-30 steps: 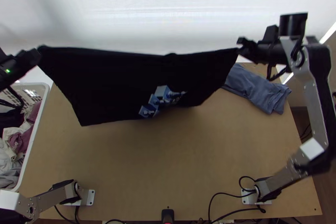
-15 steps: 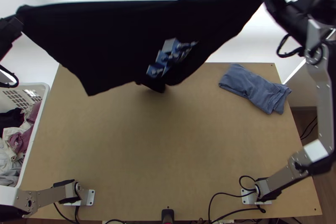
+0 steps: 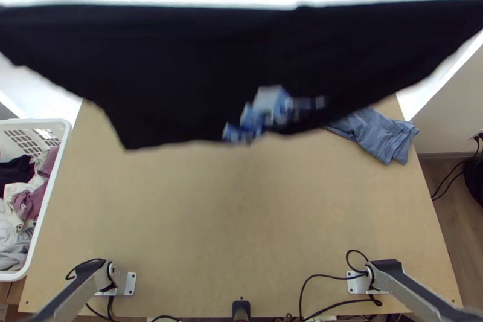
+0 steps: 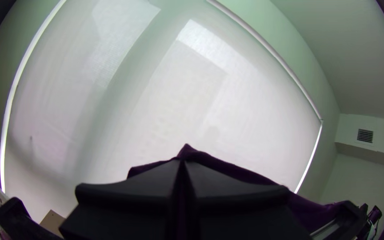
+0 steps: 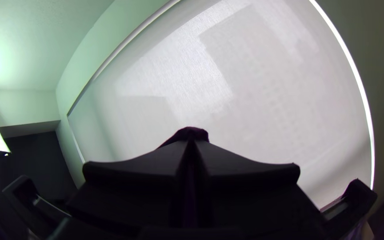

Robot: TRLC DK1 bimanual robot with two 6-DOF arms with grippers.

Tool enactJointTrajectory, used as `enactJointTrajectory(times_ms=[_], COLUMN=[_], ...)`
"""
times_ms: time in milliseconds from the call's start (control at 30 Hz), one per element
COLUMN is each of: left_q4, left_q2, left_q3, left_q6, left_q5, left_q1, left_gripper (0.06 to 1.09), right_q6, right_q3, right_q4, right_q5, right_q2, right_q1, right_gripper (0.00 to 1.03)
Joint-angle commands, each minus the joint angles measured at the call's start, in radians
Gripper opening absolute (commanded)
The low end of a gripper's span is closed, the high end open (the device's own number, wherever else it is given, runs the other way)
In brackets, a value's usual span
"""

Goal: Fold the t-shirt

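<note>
The black t-shirt (image 3: 199,68) hangs in the air above the table's far part, stretched wide from side to side, with its blue and white print near the lower edge. Its upper edge runs almost straight across the top view. In the left wrist view, my left gripper (image 4: 182,164) is shut on a bit of the dark cloth, which sticks out past the fingertips. My right gripper (image 5: 191,144) is likewise shut on the shirt in the right wrist view, a small fold of it rising beyond the tips.
A folded blue-grey garment (image 3: 380,135) lies at the table's far right, partly behind the shirt. The white basket (image 3: 65,135) with clothes stands at the left edge. Cables and a small black device (image 3: 241,309) are at the near edge.
Both grippers have moved up and apart, out of the top view's sides. The shirt rose higher, spread wider and looks larger; its lower edge has since swung slightly nearer.
</note>
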Motion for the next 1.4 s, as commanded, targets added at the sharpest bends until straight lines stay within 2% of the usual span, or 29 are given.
enactJointTrajectory(times_ms=[0, 167, 333, 433, 633, 800, 1000, 1133, 1233, 1367], left_q4=[0.022, 0.018, 0.018, 0.009, 0.021, 0.007, 0.012, 0.065, 0.11, 0.136], left_q2=[-0.085, -0.185, -0.272, -0.283, -0.241, -0.137, -0.03, 0.072, 0.174, 0.337], left_q3=[-0.101, -0.29, -0.528, -0.655, -0.821, -0.862, -0.88, -0.862, -0.805, -0.649], left_q6=[-0.023, -0.02, 0.022, 0.045, 0.065, 0.065, 0.071, 0.069, 0.062, 0.037], left_q5=[0.02, 0.049, 0.063, 0.061, 0.061, 0.061, 0.06, 0.06, 0.052, 0.035], left_q1=[0.006, 0.0, -0.03, -0.036, -0.025, -0.026, -0.034, -0.03, -0.03, -0.033], left_gripper=[0.09, 0.09, 0.09, 0.09, 0.09, 0.09, 0.09, 0.09, 0.09, 0.09], right_q6=[-0.038, -0.036, 0.036, 0.074, 0.071, 0.07, 0.091, 0.111, 0.113, 0.11], right_q3=[-0.131, -0.326, -0.553, -0.679, -0.878, -1.004, -1.03, -1.039, -1.01, -0.863], right_q4=[0.012, -0.024, -0.082, -0.097, -0.067, 0.068, 0.17, 0.288, 0.387, 0.409], right_q5=[0.024, 0.018, 0.015, 0.015, 0.009, 0.004, 0.004, 0.004, 0.004, 0.005], right_q2=[-0.136, -0.279, -0.368, -0.392, -0.369, -0.285, -0.112, 0.02, 0.132, 0.322], right_q1=[0.002, 0.054, 0.079, 0.126, 0.129, 0.126, 0.114, 0.105, 0.094, 0.063], right_gripper=[0.03, 0.03, 0.03, 0.03, 0.03, 0.03, 0.03, 0.03, 0.03, 0.03])
